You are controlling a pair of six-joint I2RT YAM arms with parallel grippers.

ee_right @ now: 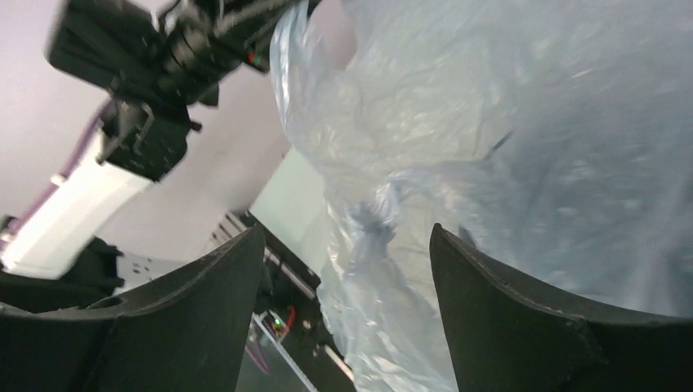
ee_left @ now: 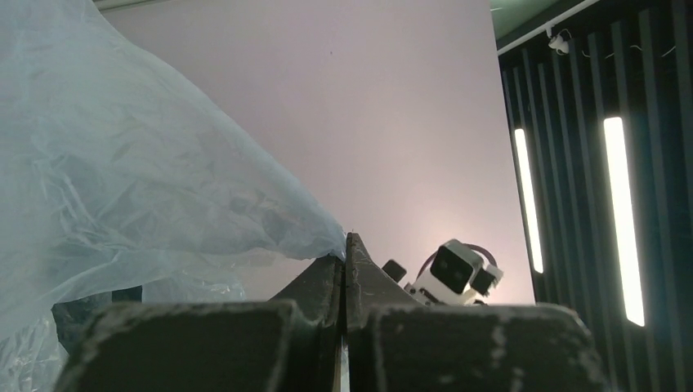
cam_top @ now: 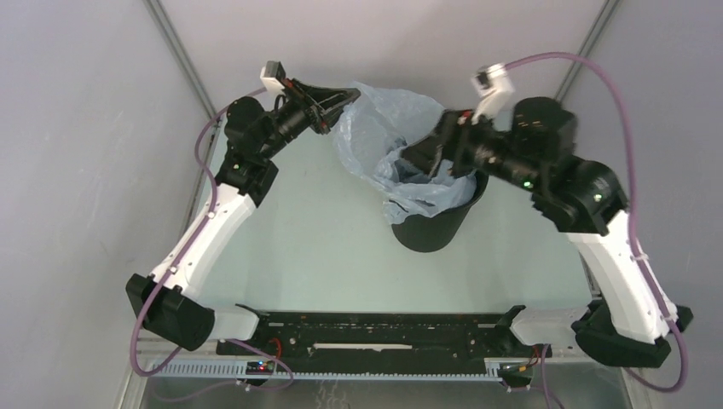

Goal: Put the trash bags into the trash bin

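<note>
trash bin (cam_top: pixel 430 228): black, standing just right of centre in the top view, its mouth mostly hidden by film.
trash bag (cam_top: pixel 379 141): thin pale blue film in the upper centre of the top view. It billows from the left gripper (cam_top: pixel 328 100) down into the trash bin, and part of it spills over the near rim.
left gripper (ee_left: pixel 346 273): fingers pressed together, pinching an edge of the trash bag at their tips, up and left of the trash bin.
right gripper (ee_right: pixel 347 237): fingers spread wide and clamping nothing. Crumpled film hangs between them.
handling: probably almost weightless, limp and slippery. It is likely to puff back out and to tear if snagged.
where to hold: a bunched fold or the hem, rather than a single flat sheet.
</note>
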